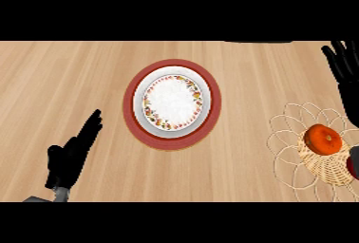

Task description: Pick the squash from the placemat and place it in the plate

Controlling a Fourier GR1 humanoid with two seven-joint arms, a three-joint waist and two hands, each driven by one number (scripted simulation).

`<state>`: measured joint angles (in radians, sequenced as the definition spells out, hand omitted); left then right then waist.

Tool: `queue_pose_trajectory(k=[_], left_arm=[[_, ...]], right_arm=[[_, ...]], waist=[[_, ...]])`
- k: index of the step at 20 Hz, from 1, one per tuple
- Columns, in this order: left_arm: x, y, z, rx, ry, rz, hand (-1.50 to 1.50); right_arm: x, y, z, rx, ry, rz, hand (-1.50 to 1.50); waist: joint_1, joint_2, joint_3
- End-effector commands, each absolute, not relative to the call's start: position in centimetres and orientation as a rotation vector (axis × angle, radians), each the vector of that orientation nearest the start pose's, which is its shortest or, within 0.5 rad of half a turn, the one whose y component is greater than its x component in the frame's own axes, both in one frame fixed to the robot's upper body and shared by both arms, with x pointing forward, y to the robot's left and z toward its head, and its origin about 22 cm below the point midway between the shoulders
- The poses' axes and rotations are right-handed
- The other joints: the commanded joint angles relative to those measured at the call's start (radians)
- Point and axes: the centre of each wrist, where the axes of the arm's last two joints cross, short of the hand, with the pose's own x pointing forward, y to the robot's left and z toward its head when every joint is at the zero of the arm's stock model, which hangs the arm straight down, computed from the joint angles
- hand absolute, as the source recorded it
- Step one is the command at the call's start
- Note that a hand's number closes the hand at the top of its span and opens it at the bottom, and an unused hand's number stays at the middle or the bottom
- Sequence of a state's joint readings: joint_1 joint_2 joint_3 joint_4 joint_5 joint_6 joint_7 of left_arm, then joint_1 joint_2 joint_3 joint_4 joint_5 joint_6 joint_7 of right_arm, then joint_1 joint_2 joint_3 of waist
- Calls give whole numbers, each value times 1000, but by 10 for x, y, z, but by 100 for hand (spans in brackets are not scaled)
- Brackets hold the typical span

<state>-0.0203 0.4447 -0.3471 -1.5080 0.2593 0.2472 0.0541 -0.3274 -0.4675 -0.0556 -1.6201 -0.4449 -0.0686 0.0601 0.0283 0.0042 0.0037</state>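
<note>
At the lower left of the wooden counter [56, 76], the left hand [70, 156] lay with fingers straight, holding nothing. Mid-counter sat the red-rimmed plate [210, 102]. Further right, well apart from it, the orange squash [323, 139] rested on the woven placemat [322, 166]. By the upper right edge, the right hand [344, 64] rested, fingers up, relaxed and empty.

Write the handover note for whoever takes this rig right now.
Left hand: open, low at the view's left, holding nothing.
Right hand: open, resting at the right edge, fingers up.
Squash: on the placemat, right side, untouched.
Plate: centre, on a red mat, nothing on it.
Done: nothing. Left: grasp squash, carry it to the plate.
</note>
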Motion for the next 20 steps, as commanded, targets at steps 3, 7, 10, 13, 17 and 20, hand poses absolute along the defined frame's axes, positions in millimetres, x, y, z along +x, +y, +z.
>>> queue_pose_trajectory(k=[3, 7, 10, 13, 17, 20], left_arm=[[249, 285, 11, 170, -1476, -204, 0], [248, 282, 13, 188, -1534, -199, 0], [249, 285, 6, 176, -1516, -157, 0], [243, 289, -9, 149, -1518, -153, 0], [254, 305, -7, 176, -1523, -131, 0], [246, 315, -23, 159, -1510, -129, 0]], right_arm=[[333, -301, 123, -158, -1706, -208, 150], [305, -375, 98, -744, -1472, 148, 150], [315, -349, 73, -924, -1562, -425, -150], [305, -299, 30, -1011, -1604, -389, -150], [299, -243, 14, -1075, -1621, -374, -150], [289, -253, 17, -1175, -1572, -366, -150]], waist=[[-5, 1, -5], [-13, 49, -52], [-26, 6, -8], [-26, 0, -6], [-34, -5, -6], [-41, -8, -8]])
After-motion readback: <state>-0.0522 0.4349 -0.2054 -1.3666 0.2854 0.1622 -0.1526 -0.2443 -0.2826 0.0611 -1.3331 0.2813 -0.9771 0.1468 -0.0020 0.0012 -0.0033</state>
